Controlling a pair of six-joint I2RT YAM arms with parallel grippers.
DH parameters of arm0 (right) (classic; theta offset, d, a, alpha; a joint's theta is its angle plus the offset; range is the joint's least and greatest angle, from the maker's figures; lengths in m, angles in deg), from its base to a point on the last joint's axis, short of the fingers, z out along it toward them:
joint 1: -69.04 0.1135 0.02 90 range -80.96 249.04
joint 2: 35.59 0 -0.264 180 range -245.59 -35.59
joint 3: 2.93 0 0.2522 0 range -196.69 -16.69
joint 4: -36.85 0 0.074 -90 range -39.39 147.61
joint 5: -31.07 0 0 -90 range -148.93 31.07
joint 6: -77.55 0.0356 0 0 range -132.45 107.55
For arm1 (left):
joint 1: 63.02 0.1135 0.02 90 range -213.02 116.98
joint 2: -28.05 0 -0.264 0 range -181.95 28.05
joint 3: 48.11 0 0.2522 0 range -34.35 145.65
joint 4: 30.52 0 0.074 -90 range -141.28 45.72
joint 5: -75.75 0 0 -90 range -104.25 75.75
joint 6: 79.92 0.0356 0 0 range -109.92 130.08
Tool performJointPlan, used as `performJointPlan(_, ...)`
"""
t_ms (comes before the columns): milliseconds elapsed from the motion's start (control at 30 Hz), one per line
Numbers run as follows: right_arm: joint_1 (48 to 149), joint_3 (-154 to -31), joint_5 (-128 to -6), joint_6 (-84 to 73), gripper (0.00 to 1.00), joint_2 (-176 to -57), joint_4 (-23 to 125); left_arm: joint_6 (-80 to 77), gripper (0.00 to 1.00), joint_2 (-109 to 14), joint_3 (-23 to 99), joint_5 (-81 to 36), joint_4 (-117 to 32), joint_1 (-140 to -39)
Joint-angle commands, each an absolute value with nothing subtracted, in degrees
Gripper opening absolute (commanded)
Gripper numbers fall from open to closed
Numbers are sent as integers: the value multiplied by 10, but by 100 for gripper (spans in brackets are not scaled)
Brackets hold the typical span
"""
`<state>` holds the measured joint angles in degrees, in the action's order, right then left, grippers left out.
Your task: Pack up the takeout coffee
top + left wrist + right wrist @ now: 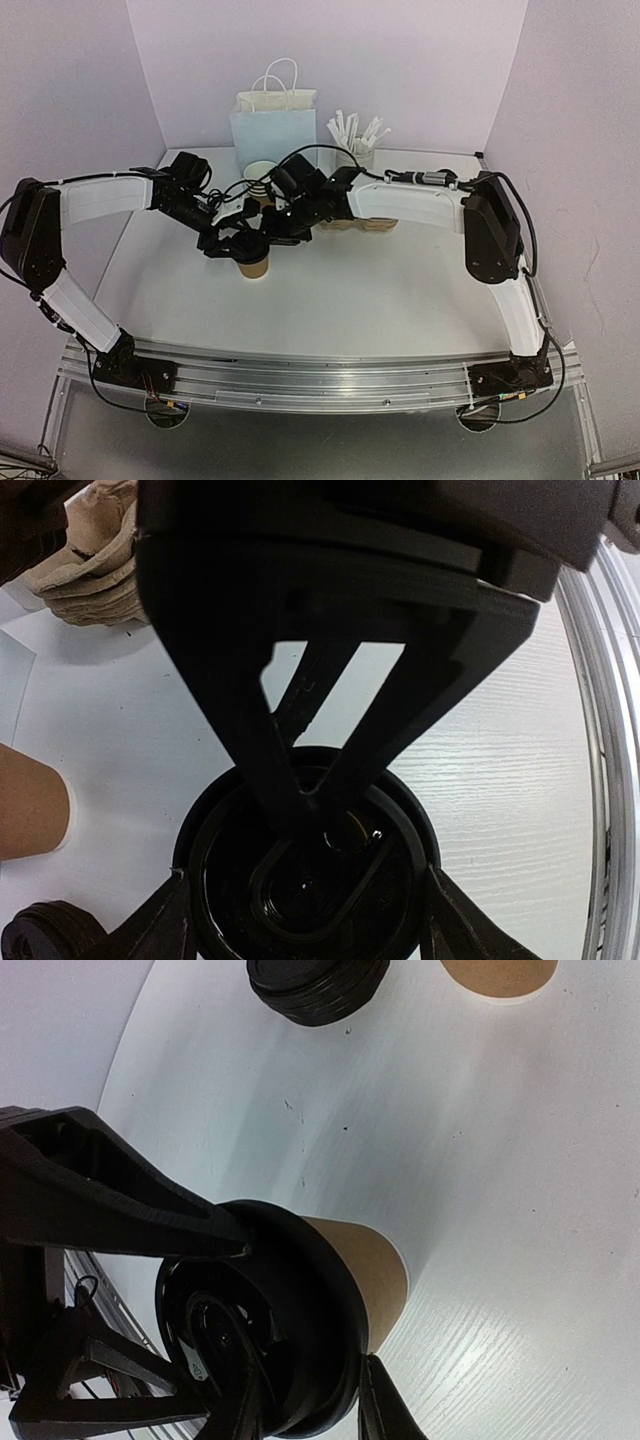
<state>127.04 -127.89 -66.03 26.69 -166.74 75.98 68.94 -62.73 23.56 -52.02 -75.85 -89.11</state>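
Observation:
A brown kraft cup (255,266) stands upright on the table with a black lid (300,880) on its rim; its side shows in the right wrist view (375,1270). My left gripper (232,247) is shut on this lidded cup, one finger touching each side at the lid's edge (172,915). My right gripper (268,238) comes in from the side and pinches the lid's rim, one finger across the lid's top and one outside it (385,1410). A second, open kraft cup (262,172) stands behind, near a stack of black lids (318,988).
A pale blue paper bag (272,130) with white handles stands at the back. A white cup of wrapped straws (355,140) stands to its right. A brown cardboard cup carrier (365,222) lies under the right forearm. Pale lavender walls enclose the table (400,290).

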Motion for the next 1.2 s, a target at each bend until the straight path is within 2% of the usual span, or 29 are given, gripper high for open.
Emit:
performJointPlan(0, 1271, -1266, -673, 311, 23, -1711, 818, 739, 49, -690, 257, -529, -876, -909)
performJointPlan(300, 1271, -1266, -690, 290, 23, -1718, 878, 732, 52, -739, 291, -482, -903, -949)
performJointPlan(467, 1271, -1247, -659, 280, 23, -1656, 890, 657, 54, -708, 280, -523, -888, -971)
performJointPlan(700, 1271, -1198, -653, 281, 23, -1607, 889, 561, 59, -690, 257, -577, -819, -1019)
performJointPlan(900, 1271, -1136, -631, 293, 22, -1571, 876, 451, 56, -687, 195, -556, -662, -1052)
performJointPlan(1067, 1275, -1174, -651, 294, 22, -1578, 862, 371, 53, -655, 129, -537, -556, -1051)
performJointPlan(1167, 1277, -1226, -666, 282, 22, -1599, 861, 361, 55, -610, 108, -533, -554, -1041)
